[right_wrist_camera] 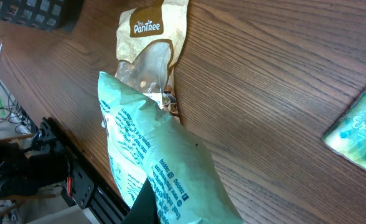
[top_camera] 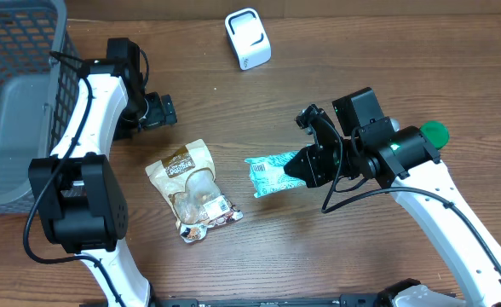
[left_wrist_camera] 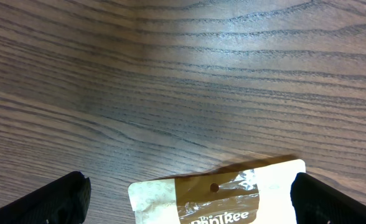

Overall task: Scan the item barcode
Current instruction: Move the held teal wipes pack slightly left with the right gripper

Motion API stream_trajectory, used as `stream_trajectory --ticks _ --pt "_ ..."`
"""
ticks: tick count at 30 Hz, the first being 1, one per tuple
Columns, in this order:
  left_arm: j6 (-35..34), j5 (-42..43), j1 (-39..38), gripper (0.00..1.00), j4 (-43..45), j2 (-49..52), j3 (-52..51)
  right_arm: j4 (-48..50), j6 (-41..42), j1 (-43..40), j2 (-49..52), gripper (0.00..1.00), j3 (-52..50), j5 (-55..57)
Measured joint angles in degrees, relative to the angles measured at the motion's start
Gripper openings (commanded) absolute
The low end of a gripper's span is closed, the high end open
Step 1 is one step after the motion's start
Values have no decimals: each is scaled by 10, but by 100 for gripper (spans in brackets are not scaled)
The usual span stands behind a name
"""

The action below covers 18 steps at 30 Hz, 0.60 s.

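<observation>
Pouch (top_camera: 192, 186) on surface (top_camera: 344, 77) reads "PanTree". Right gripper (top_camera: 300, 165) clamps teal packet (top_camera: 270, 176); its print looks too blurred to read. Left gripper (top_camera: 167, 111) spread wide, empty.

1. The left arm (top_camera: 90, 109) stands at the near left of the table (top_camera: 319, 256). Its white link runs almost straight toward the far left.
2. At the far end its wrist turns to the right. The left gripper (top_camera: 164, 111) points almost straight down, with its jaws spread wide apart.
3. The right arm (top_camera: 459, 213) comes up from the near right corner and reaches left toward the middle, its white link slanting away.
4. The right gripper (top_camera: 295, 166) points left, and its jaws are pinched tight on the right end of a teal packet (top_camera: 267, 175).
</observation>
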Motion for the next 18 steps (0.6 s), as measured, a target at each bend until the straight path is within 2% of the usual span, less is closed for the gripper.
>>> stream_trajectory --ticks 11,18 --pt "0 0 0 99 0 0 0 1 0 0 7 4 0 1" --pt "0 0 0 100 0 0 0 4 0 0 49 4 0 1"
